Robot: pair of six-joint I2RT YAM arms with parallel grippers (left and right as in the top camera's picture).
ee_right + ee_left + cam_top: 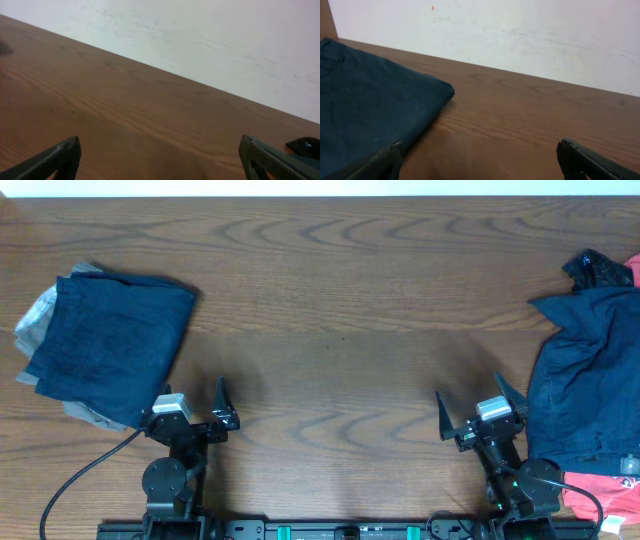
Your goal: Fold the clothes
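A folded dark blue garment [110, 340] lies at the table's left on a folded grey garment [38, 315]; its corner also shows in the left wrist view [375, 100]. An unfolded dark blue garment [585, 375] lies in a heap at the right edge, with a black item [595, 270] behind it and a red garment [605, 495] at the front right. My left gripper [193, 402] is open and empty near the front edge, just right of the folded pile. My right gripper [468, 406] is open and empty, just left of the heap. Both grippers show open in the wrist views [480, 162] [160, 160].
The wooden table [340, 310] spans the view, with a white wall behind its far edge [200, 30]. A black cable [85, 470] runs from the left gripper to the front left.
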